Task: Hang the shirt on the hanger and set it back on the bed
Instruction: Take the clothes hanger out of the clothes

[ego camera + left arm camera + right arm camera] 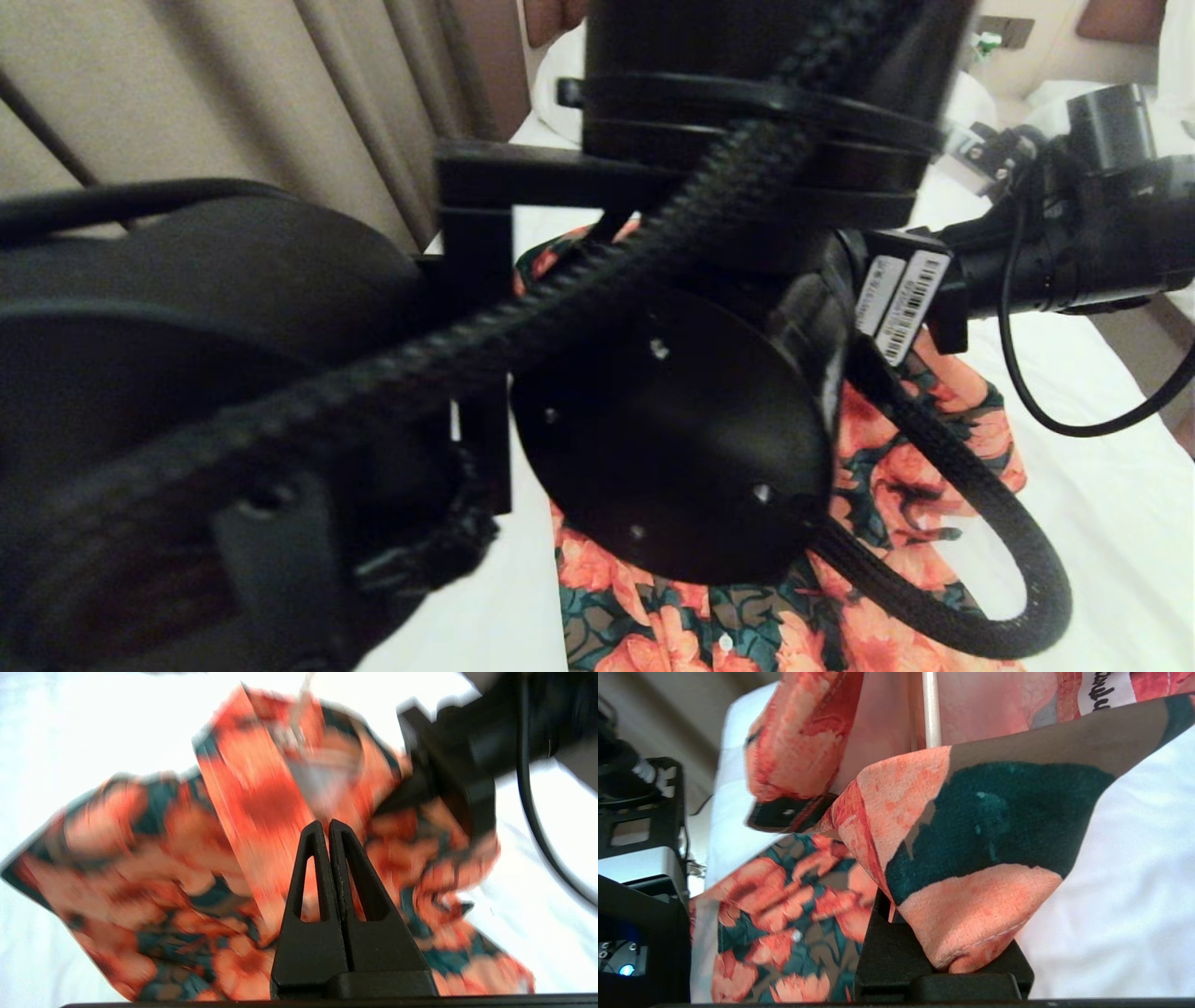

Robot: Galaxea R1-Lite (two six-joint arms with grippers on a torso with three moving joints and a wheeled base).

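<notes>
1. Writing: a white neck label [1104, 690] inside the shirt collar carries dark cursive lettering, cut off at the picture edge and not readable. Two white barcode stickers [904, 303] sit on the right arm's wrist housing; their digits are too small to read.
2. Shirt [896, 485]: floral, orange-pink on dark green and brown, lying on the bed [1111, 485] with its collar end raised off the white sheet. A white button shows on the placket in the head view.
3. Hanger [931, 709]: only a thin cream-white rod is visible, running down into the neck opening behind the collar.
4. Left gripper [329, 828]: fingers pressed together with nothing between them, tips hanging just above the shirt's front placket, apart from the cloth.
5. Right gripper [896, 905]: closed on a fold of the shirt's collar, whose cloth drapes over the fingers and hides the tips; in the left wrist view it sits at the shirt's far edge, beside the neck opening.
6. Left arm: its black housing and braided cable [934, 448] fill most of the head view.
7. Curtains [280, 103]: beige, beyond the bed.
</notes>
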